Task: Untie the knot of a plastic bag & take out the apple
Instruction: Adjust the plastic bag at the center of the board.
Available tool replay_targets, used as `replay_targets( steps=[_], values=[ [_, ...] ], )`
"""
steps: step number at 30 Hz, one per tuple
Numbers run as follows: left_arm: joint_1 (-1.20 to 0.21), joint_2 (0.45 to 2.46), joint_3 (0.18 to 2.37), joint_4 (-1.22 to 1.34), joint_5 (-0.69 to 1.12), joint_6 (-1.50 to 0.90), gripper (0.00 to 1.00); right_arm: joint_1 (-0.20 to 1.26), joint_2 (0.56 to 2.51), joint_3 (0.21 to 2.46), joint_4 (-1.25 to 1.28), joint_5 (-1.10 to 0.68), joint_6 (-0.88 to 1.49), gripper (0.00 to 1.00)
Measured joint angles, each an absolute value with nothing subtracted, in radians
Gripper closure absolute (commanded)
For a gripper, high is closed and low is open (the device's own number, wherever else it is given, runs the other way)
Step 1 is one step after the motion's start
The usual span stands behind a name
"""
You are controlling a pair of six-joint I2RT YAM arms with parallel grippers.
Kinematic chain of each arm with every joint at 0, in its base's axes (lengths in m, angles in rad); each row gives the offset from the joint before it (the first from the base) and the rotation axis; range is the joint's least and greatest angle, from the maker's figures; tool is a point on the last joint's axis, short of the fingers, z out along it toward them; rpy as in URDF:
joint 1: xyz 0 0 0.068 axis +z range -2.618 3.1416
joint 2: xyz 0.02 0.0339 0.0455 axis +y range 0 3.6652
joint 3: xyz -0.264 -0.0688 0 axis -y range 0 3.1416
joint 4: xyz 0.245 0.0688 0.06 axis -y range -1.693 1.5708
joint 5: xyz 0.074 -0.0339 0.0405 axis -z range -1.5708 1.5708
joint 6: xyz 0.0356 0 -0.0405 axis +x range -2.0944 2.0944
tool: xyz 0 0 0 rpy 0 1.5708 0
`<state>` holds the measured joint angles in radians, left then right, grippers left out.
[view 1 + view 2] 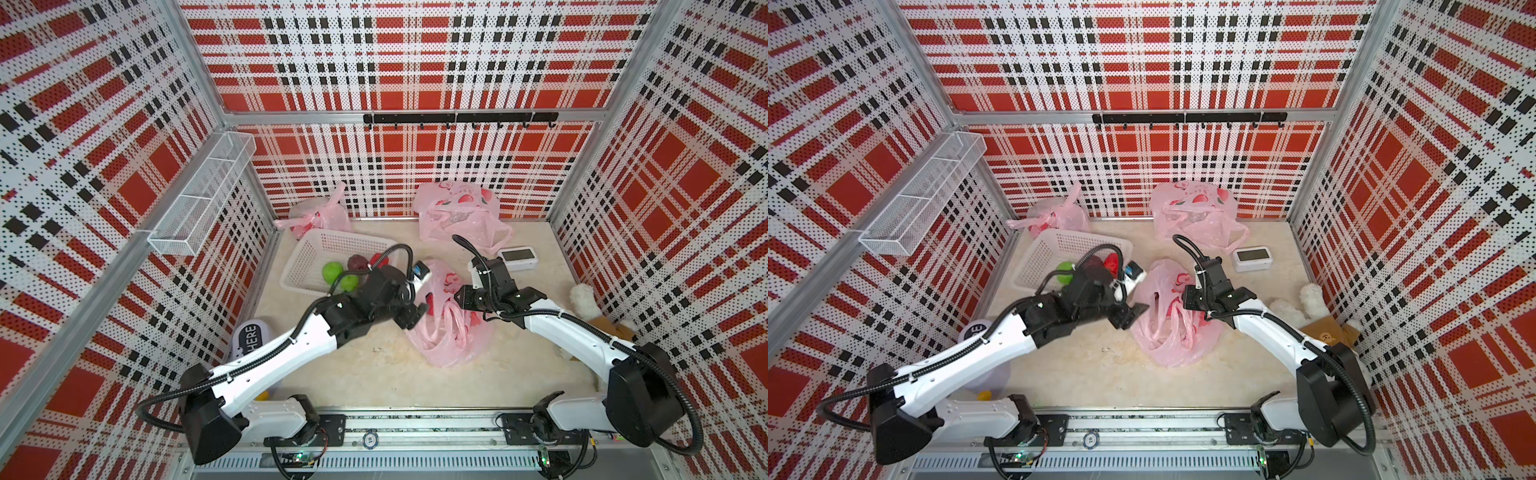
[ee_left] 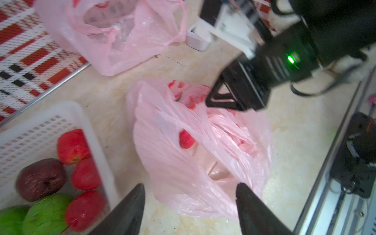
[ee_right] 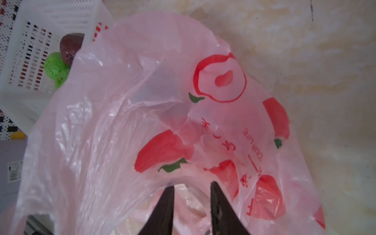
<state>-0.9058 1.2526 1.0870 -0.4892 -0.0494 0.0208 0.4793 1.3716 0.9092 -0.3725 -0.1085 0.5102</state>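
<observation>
Bag: A pink plastic bag (image 1: 446,332) printed with red apples lies crumpled near the middle of the beige worktop (image 1: 365,370), between the two arms. Its handle loops lie slack across its top.
Apple: A red apple (image 2: 186,139) shows through a gap in the film in the left wrist view. It sits inside the bag.
Right gripper: The right gripper (image 3: 192,184) is at the bag's right side. Its jaws stand a narrow gap apart, with their tips at the edge of the bag's raised film.
Left gripper: The left gripper (image 2: 189,185) hangs at the bag's left side. Its jaws are wide apart and nothing is between them.
Basket: A white slotted basket (image 1: 345,236) sits just beside the bag, to its left and farther back. It holds loose apples (image 2: 73,146): three red, one dark red and two green.
Other bags: A knotted pink bag (image 1: 318,212) rests behind the basket against the back wall. A larger pink bag (image 1: 457,212) lies to its right, also at the back.
Clock: A small white digital clock (image 1: 517,257) stands on the worktop, right of the bag and behind the right arm.
Toy: A white and brown plush toy (image 1: 586,301) lies at the right edge.
Walls: Red, black and white plaid panels enclose the space.
</observation>
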Motion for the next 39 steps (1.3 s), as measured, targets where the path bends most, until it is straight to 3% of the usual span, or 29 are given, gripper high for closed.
replay_targets(
  steps=[7,13,21,28,33,39],
  values=[
    [-0.973,1.403,0.957,-0.318,-0.031,-0.036,0.48,0.459,1.561,1.068,-0.31,-0.191,0.45,0.81],
    [-0.959,1.537,0.958,-0.182,-0.012,-0.081,0.58,0.459,1.697,1.116,-0.302,-0.228,0.403,0.82],
    [-0.899,1.675,1.005,-0.118,-0.017,-0.112,0.52,0.459,1.773,1.115,-0.27,-0.276,0.384,0.78],
    [-0.822,1.722,1.036,-0.103,-0.096,-0.192,0.33,0.459,1.834,1.067,-0.163,-0.373,0.382,0.78],
    [-0.78,1.713,1.008,-0.085,-0.125,-0.221,0.31,0.471,1.793,0.947,-0.069,-0.388,0.381,0.78],
    [-0.876,1.534,0.867,-0.066,-0.161,-0.157,0.35,0.529,1.679,0.839,-0.037,-0.339,0.396,0.78]
  ],
)
